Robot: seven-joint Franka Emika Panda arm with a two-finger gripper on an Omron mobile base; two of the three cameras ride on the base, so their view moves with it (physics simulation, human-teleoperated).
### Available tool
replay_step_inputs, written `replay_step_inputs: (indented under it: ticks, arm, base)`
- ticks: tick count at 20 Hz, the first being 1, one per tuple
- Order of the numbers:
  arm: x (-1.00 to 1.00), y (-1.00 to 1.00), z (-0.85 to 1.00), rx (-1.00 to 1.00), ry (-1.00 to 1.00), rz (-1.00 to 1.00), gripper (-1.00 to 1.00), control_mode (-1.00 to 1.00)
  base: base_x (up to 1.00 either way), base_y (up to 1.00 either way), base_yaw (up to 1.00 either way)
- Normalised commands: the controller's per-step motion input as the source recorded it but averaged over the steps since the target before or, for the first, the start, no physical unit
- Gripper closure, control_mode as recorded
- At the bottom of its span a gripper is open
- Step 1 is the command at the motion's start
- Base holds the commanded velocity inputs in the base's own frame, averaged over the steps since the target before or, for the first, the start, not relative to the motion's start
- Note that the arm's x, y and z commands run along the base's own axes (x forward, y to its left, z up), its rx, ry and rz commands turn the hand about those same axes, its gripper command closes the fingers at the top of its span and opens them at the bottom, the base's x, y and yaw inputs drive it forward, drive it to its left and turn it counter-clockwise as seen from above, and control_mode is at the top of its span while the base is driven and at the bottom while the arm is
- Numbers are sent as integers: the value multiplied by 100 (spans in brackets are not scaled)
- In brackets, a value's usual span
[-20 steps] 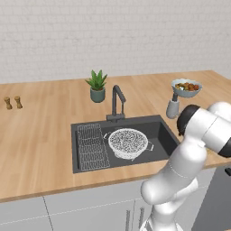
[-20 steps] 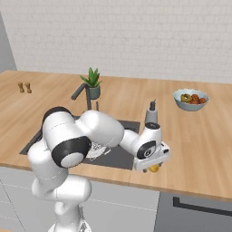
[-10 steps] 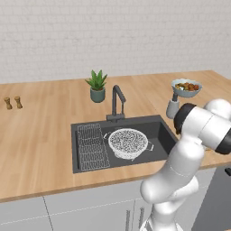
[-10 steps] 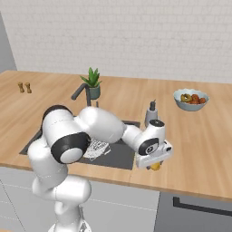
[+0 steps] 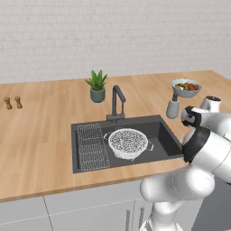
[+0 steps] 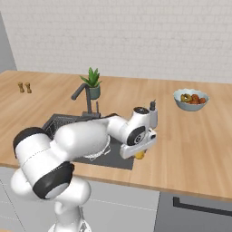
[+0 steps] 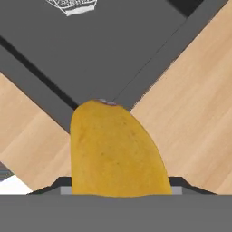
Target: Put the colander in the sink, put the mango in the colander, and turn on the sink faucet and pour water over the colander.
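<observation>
Left base view: colander (image 5: 128, 142) sits in the sink (image 5: 167, 137), right of the wire rack (image 5: 91, 146); faucet (image 5: 117, 102) behind, no stream visible.

Right base view: gripper (image 6: 141, 151) hangs over the sink's near right corner, mango (image 6: 140, 155) just under the hand.

Hand view: mango (image 7: 116, 149) sits between the fingers, apparently gripped, lifted above sink rim and counter (image 7: 190, 99). Smooth rounded skin, likely slippery, fairly light, firm; best pinched across the thick middle, gently to avoid bruising.
</observation>
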Motion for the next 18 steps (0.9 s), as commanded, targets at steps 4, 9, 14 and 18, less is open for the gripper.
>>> replay_step_inputs:
  ticks: [4,9,14,18]
  arm:
    - [30,100,26,0,6,13,100,-100]
    - [35,99,16,3,8,13,100,-100]
    - [67,63,10,23,12,16,100,-100]
    - [53,39,-13,26,5,14,100,-100]
  base:
    - [0,0,0]
    - [0,0,0]
    - [0,0,0]
    - [0,0,0]
